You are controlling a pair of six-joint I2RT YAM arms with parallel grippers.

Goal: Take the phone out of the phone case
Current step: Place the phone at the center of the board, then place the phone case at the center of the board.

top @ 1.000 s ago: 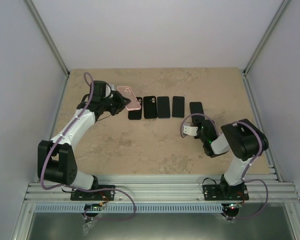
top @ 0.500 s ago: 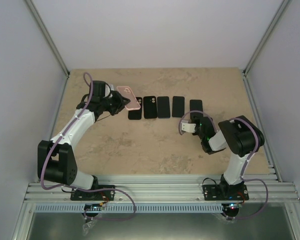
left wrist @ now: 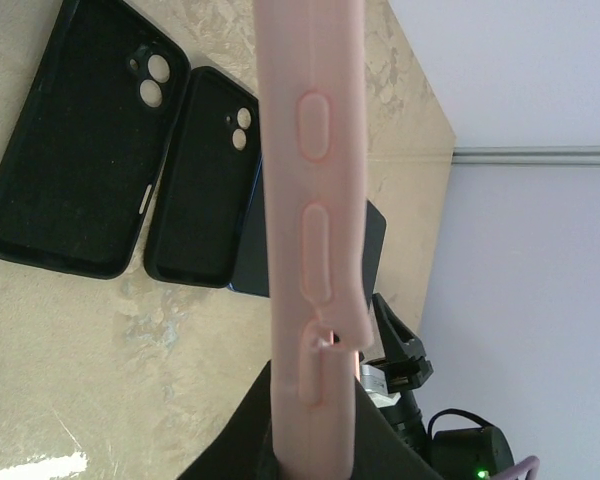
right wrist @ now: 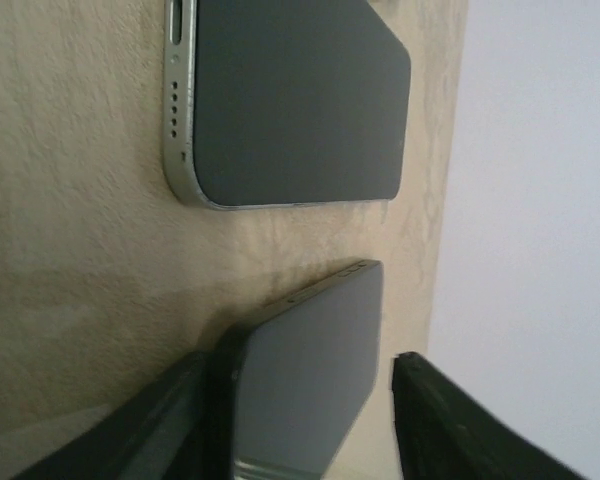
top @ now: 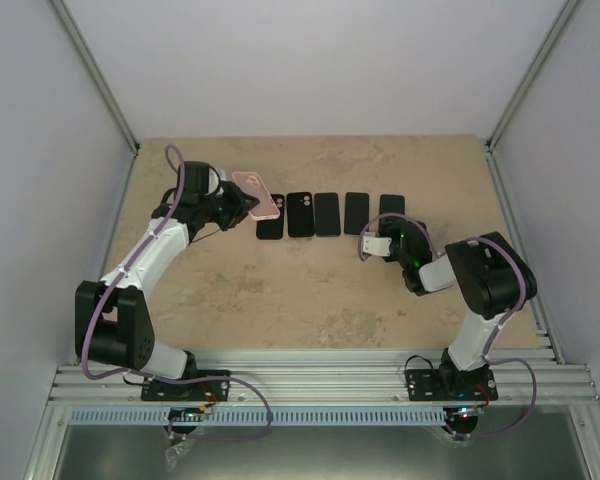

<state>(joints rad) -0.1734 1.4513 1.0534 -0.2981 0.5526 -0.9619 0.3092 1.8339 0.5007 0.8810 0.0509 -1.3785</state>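
- We see a beige, marbled table [top: 310, 290] filling the middle of the top view, closed in by plain pale walls [top: 310, 60] at the back and on both sides.
- Metal posts [top: 95, 75] run up the upper corners, and a ribbed metal rail [top: 320, 385] crosses the bottom of the frame, where both arm bases are bolted.
- A row of 5 dark flat items lies across the upper middle of the table: 2 empty black cases [top: 301, 214] on the left of the row, then 3 bare phones.
- The left gripper [top: 244, 202] is in the upper left of the top view, its jaws pinched on the near end of the pink phone case [top: 259, 194], which is held off the table.
- The pink case's far end hangs over the leftmost black case.
- In the left wrist view the pink case [left wrist: 310, 200] runs edge-on from the top centre down into the dark fingers at the bottom; we cannot tell whether anything sits inside it.
- The right gripper [right wrist: 300, 410] is low at the right end of the row, jaws spread.
- The phone [right wrist: 310, 340] lies tilted on the table between the 2 dark fingers [right wrist: 430, 420], with a clear gap on the right side of the frame.
- On the left side we cannot tell whether the finger touches the phone.
- A silver-edged phone [right wrist: 290, 100] lies just beside it, at the top of the right wrist frame.
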